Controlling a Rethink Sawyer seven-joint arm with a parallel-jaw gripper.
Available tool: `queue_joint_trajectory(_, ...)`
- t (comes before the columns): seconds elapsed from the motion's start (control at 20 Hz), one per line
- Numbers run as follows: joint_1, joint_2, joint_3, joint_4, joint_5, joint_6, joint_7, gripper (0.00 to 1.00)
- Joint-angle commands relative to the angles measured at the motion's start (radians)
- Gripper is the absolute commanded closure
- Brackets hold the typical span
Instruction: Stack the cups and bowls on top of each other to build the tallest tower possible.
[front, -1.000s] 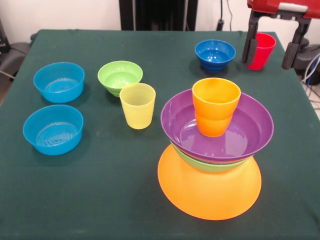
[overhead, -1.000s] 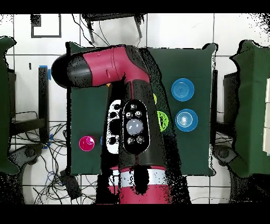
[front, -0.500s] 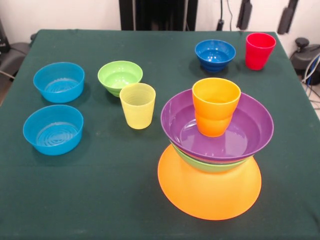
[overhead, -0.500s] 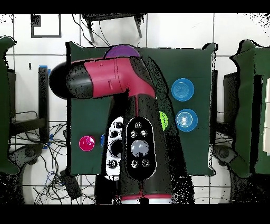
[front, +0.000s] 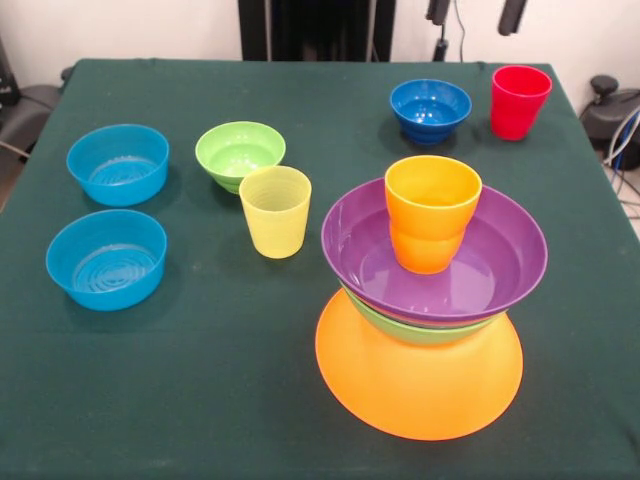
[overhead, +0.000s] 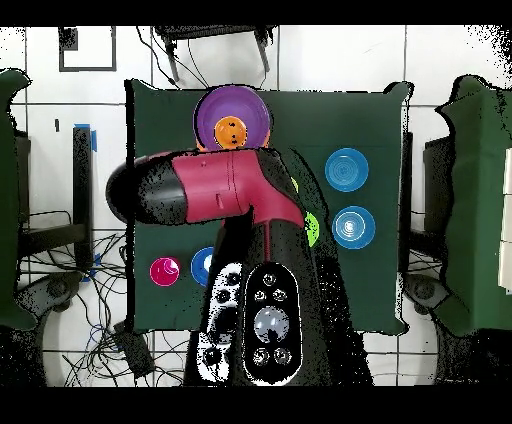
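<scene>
The tower stands at the front right: an upturned orange bowl (front: 420, 385), a green bowl (front: 415, 331), a purple bowl (front: 505, 265) and an orange cup (front: 431, 210) upright inside it. The yellow cup (front: 275, 210) stands left of the tower. At the far right are the red cup (front: 519, 100) and the dark blue bowl (front: 430, 108). A small green bowl (front: 239, 152) and two light blue bowls (front: 118, 163) (front: 106, 258) sit on the left. My gripper (front: 475, 12) shows only its tips at the top edge, open and empty, high above the dark blue bowl and red cup.
The green tablecloth (front: 200, 400) ends close to the orange base at the front. From overhead the red arm (overhead: 220, 190) covers the table's middle; the purple bowl (overhead: 215, 112), red cup (overhead: 164, 270) and both light blue bowls (overhead: 346, 170) show around it.
The gripper has let the red cup stand and risen away from it, shifting left in the front view. Overhead, the arm drew back and uncovered the purple bowl with the orange cup.
</scene>
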Motion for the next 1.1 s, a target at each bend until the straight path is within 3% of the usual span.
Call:
queue_joint_trajectory(0.05, -0.011, 0.046, -0.003, 0.184, -0.054, -0.121, 0.075, 0.0)
queue_joint_trajectory(1.1, -0.001, 0.148, -0.077, 0.323, -0.057, -0.404, 0.113, 0.0)
